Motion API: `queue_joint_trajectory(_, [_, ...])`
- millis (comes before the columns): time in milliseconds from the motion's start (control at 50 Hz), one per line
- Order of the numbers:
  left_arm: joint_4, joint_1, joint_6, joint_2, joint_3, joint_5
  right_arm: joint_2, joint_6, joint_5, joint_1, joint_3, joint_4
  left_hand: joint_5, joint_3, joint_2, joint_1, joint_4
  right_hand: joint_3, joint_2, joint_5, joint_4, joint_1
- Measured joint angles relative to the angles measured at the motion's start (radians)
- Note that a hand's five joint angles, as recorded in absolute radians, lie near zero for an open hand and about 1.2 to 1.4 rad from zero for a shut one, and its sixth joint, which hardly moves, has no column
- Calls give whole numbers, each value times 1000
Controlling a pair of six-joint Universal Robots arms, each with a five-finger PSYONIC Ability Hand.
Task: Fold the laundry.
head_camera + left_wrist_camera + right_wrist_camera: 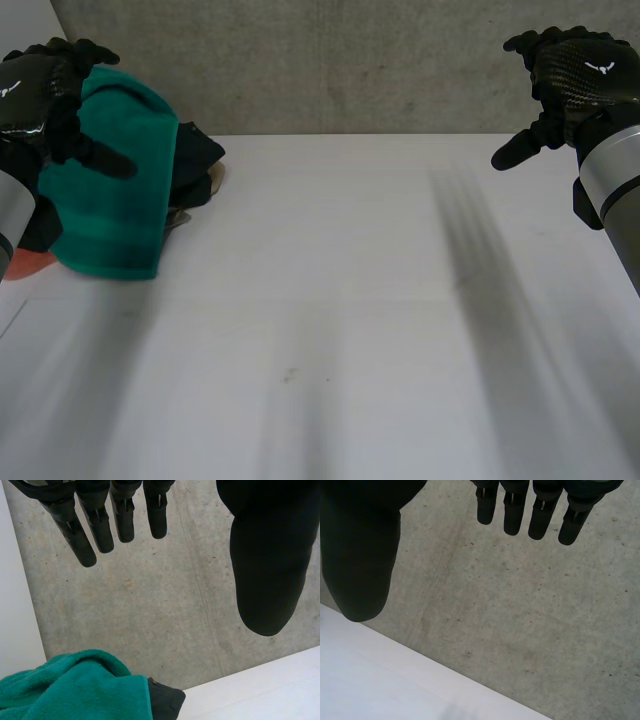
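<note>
Fingers [99,527], left hand [35,90]: straight and spread apart, holding nothing, raised at 10 o'clock over the laundry.
Fingers [540,515], right hand [580,75]: straight, slightly apart, empty, raised at 2 o'clock.
Green towel [110,190]: crumpled at the table's 10 o'clock corner, below the left hand.
Dark garment [198,155]: bunched against the towel's 3 o'clock side.
Table [330,330]: white, with a concrete wall [330,60] behind at 12 o'clock.
</note>
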Motion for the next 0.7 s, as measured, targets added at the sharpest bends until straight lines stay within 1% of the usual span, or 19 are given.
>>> queue_joint_trajectory(60, [16, -2, 0, -3, -6, 0, 1, 0, 0, 1, 0, -1, -82, -74, -74, -86, -85, -58, -45, -66, -53, -47])
queue_joint_trajectory(100, [28, -4, 1, -8, -10, 1, 3, -1, 0, 1, 0, -2, -89, -84, -88, -99, -101, -66, -49, -67, -62, -49])
queue_joint_trajectory(300, [55, -10, 4, -50, -2, 2, 12, -1, -1, 4, 1, -3, -89, -84, -88, -99, -101, -66, -49, -67, -62, -49])
queue_joint_trajectory(360, [74, -10, 6, -84, 27, 1, 12, -2, -2, 4, 1, -3, -89, -84, -88, -99, -101, -66, -49, -68, -62, -49])
queue_joint_trajectory(480, [116, -6, 33, -217, 148, -1, 12, -2, -7, 5, 1, -4, -89, -84, -88, -99, -101, -66, -49, -68, -62, -49])
queue_joint_trajectory(540, [128, 4, 108, -347, 275, -2, 12, -4, -10, 5, 1, -5, -89, -84, -88, -99, -101, -66, -49, -68, -62, -49])
queue_joint_trajectory(580, [128, 11, 158, -407, 334, -2, 12, -6, -10, 5, 1, -5, -89, -84, -88, -99, -101, -66, -49, -68, -62, -49])
queue_joint_trajectory(600, [128, 19, 200, -454, 381, -3, 12, -7, -11, 5, 2, -5, -89, -84, -88, -99, -101, -66, -49, -68, -62, -49])
queue_joint_trajectory(620, [128, 22, 214, -469, 396, -2, 12, -8, -11, 5, 2, -5, -89, -84, -88, -99, -101, -66, -49, -68, -62, -49])
queue_joint_trajectory(640, [128, 36, 273, -530, 454, -2, 12, -9, -11, 6, 3, -5, -89, -84, -88, -99, -101, -66, -49, -67, -62, -49])
queue_joint_trajectory(660, [129, 40, 288, -546, 468, -2, 12, -10, -11, 6, 3, -5, -89, -84, -88, -99, -101, -66, -49, -68, -62, -49])
queue_joint_trajectory(680, [129, 58, 348, -609, 526, -3, 13, -11, -12, 6, 5, -5, -89, -84, -88, -99, -101, -66, -49, -68, -62, -49])
queue_joint_trajectory(700, [129, 62, 361, -623, 538, -3, 13, -12, -12, 6, 5, -5, -89, -84, -88, -99, -101, -66, -49, -68, -62, -49])
